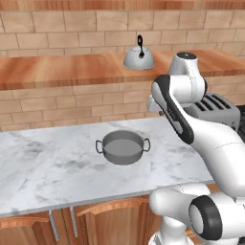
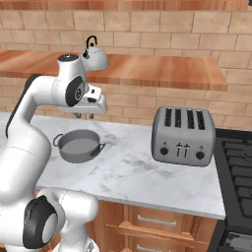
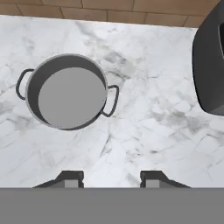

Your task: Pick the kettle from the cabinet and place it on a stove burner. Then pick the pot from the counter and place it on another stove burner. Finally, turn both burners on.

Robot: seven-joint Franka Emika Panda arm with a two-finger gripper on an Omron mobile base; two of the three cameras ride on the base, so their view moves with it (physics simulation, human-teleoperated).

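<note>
The silver-grey kettle (image 1: 139, 58) (image 2: 94, 58) with its black arched handle stands on the long reddish-brown cabinet shelf (image 1: 57, 69) (image 2: 162, 71). Below it, the grey two-handled pot (image 1: 122, 147) (image 2: 78, 145) (image 3: 66, 97) sits on the white marble counter (image 1: 48, 167) (image 2: 138, 167). My gripper (image 2: 83, 115) (image 3: 111, 178) hangs above the counter, just under the shelf's front edge, pointing down. It is open, with only bare marble between its fingers. It sits to the right of the pot and below the kettle. The black stove burners (image 2: 238, 167) lie at the far right.
A boxy grey four-slot toaster (image 1: 217, 111) (image 2: 183, 135) (image 3: 210, 65) stands on the counter between the pot and the stove. A tan brick wall runs behind. Wooden cabinet fronts with metal bar handles (image 1: 52, 225) sit under the counter.
</note>
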